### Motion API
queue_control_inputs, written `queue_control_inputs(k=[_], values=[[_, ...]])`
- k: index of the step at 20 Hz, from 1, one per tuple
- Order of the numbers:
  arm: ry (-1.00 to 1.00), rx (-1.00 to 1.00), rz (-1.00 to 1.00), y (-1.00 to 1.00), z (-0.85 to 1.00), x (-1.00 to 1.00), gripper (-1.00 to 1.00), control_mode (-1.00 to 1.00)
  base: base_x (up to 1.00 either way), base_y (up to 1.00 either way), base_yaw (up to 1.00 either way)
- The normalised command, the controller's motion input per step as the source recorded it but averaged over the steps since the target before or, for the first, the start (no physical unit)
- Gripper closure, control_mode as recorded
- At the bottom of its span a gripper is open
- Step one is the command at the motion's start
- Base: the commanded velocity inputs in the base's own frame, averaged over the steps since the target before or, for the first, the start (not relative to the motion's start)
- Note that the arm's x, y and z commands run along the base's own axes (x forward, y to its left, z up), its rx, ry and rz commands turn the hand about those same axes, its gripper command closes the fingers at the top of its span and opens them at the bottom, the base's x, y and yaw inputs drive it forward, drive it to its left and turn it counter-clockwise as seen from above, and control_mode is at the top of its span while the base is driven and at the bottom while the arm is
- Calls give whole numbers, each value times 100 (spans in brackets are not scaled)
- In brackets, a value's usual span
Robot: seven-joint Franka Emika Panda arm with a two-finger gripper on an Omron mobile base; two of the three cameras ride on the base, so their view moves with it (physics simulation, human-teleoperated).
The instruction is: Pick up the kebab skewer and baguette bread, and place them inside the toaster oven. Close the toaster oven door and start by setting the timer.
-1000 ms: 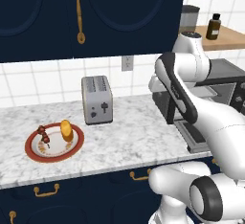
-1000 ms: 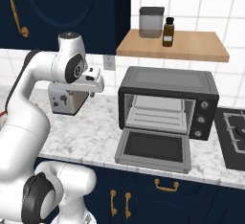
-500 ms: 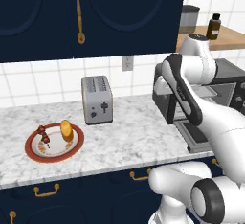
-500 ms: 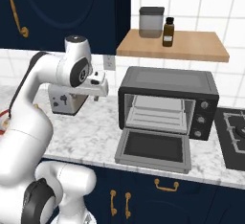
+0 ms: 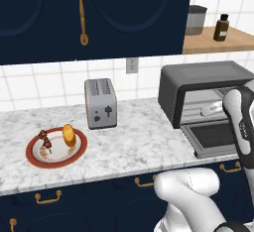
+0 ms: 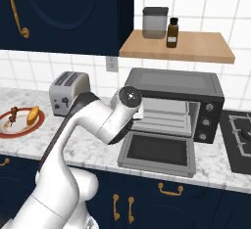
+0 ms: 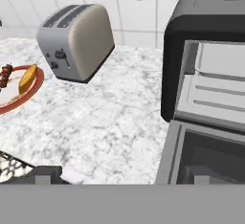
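The kebab skewer [image 5: 46,140] and the baguette bread [image 5: 69,134] lie side by side on a red-rimmed plate [image 5: 34,160] at the counter's left. At the right stands the toaster oven [image 5: 198,80], its door [image 5: 211,136] folded down flat and a metal tray [image 6: 164,118] showing inside. My gripper [image 7: 122,180] hovers open and empty in front of the oven's left side, well to the right of the plate. In the hand view the baguette [image 7: 27,78] and skewer [image 7: 5,76] sit at the far left, with the oven door [image 7: 206,156] at lower right.
A silver slot toaster [image 5: 100,103] stands between the plate and the oven. On a wooden shelf [image 6: 176,47] above the oven are a grey canister [image 6: 155,22] and a dark bottle [image 6: 172,32]. A stove top [image 6: 238,135] lies right of the oven.
My arm has swung right, carrying the hand from above the counter near the slot toaster to the front of the toaster oven. The gripper stayed open; food and plate have not moved.
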Motion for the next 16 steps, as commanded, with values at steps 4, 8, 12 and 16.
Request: queue_control_inputs(k=[4, 8, 12, 16], values=[[-49, 22, 10, -92, -21, 31, -100, -100, 0, 0, 0], [-38, 17, 2, -73, -11, 65, -100, -100, 0, 0, 0], [-24, 14, 0, -53, -9, 79, -100, -100, 0, 0, 0], [-17, 2, 0, -28, -24, 69, -100, -100, 0, 0, 0]])
